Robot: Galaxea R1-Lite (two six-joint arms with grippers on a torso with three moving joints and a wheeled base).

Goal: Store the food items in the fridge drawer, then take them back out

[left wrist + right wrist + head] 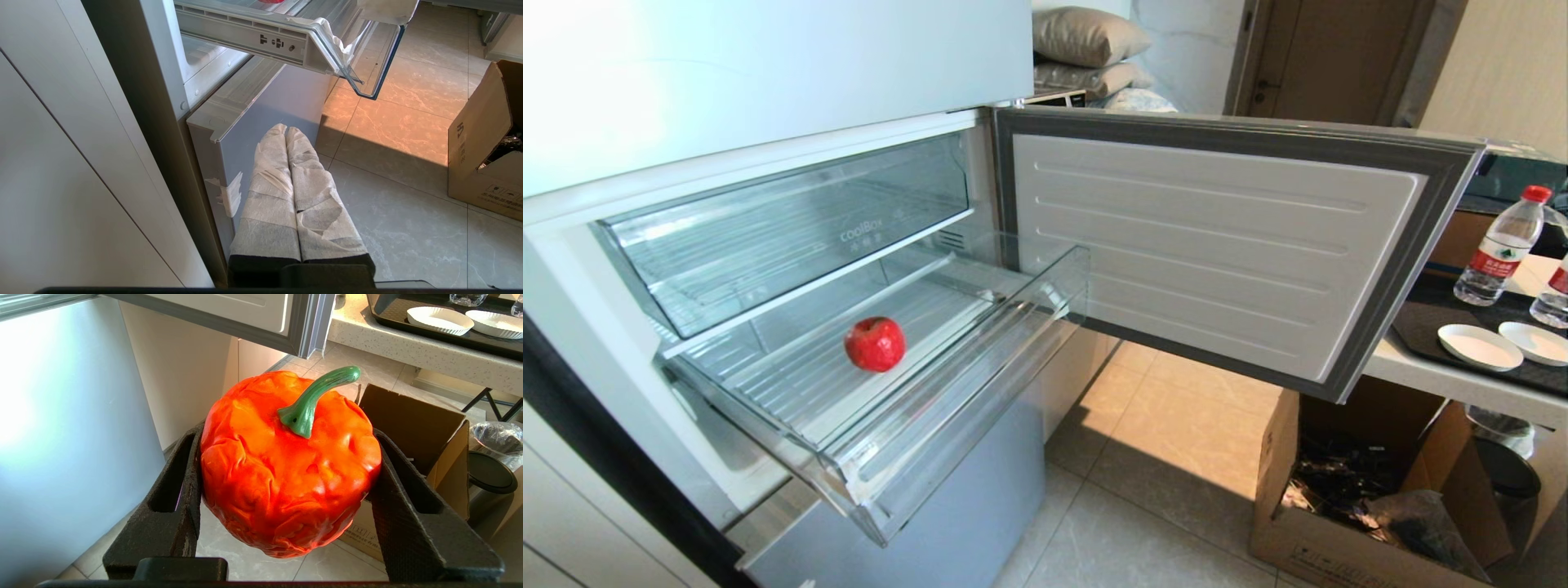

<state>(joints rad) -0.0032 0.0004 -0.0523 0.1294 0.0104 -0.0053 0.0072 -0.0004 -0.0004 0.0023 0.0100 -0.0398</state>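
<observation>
We list first the fridge point(768, 73), its pale upper door shut and its middle compartment door point(1217, 237) swung wide to the right, ribbed white liner facing us. Next, the fridge drawer point(947, 384), clear plastic, wide and shallow, ribbed floor, pulled well out of the cabinet; above it sits a taller-fronted clear drawer point(792, 229) marked coolBox, pushed in. On the tiled floor point(1143, 457) below the open door stands a cardboard box point(1347, 498), flaps up, dark material inside. To the right we note a counter point(1454, 380) bearing a dark tray point(1429, 322), two shallow white dishes point(1480, 347), and a water bottle point(1501, 247) with a red cap. Beige cushions point(1086, 37) are stacked behind the fridge. Food items: one small red round piece point(875, 344) lies alone on the ribbed floor of the fridge drawer, near its middle, touching neither wall. A second, an orange-red pepper point(288, 465) with a wrinkled skin and curved green stem, is clamped between the dark fingers of the right gripper point(286, 506), held low beside the fridge's lower front, above the floor. The left gripper point(287, 134), fingers wrapped in white fabric and pressed together with nothing between them, hangs below the drawer's corner, by the fridge's lower front.
</observation>
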